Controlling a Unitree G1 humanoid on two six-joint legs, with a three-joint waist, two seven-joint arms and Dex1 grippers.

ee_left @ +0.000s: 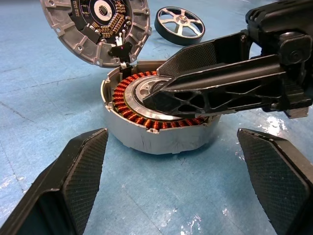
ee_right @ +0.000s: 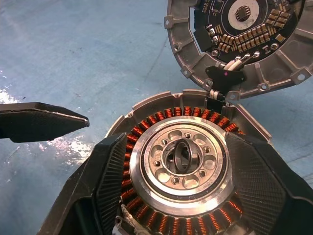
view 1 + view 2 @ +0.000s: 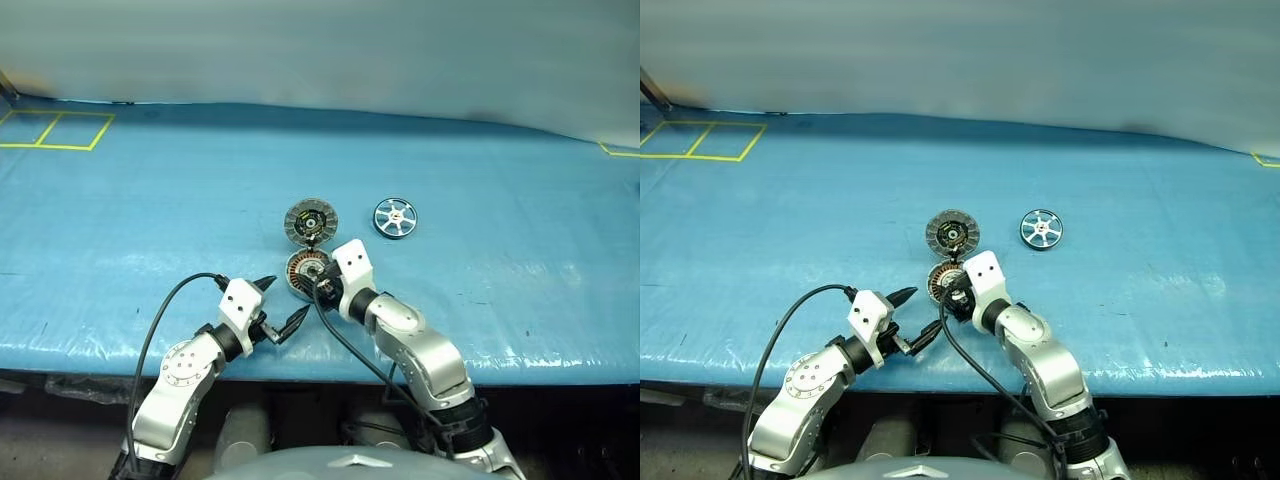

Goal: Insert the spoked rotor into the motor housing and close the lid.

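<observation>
Left eye view: just right of the frame's centre, one spoked rotor lies flat and alone on the blue table cover, a small shiny silver wheel with dark gaps between its spokes. It looks like rigid metal, light but slick, so a pinch across its dark outer rim, or on a spoke beside the hub, would likely hold best; the polished face could slip. Left of it, at the centre, sits one motor housing, a shallow grey cup ringed with copper windings that look delicate and best left untouched. One lid lies folded open just above the housing, joined at its edge, its inner face showing. Two grippers work nearby. The right gripper has its two black fingers spread over the housing, to either side of its central hub; whether they press on it cannot be told. The left gripper, lower left of the housing, stands wide open and holds nothing.
</observation>
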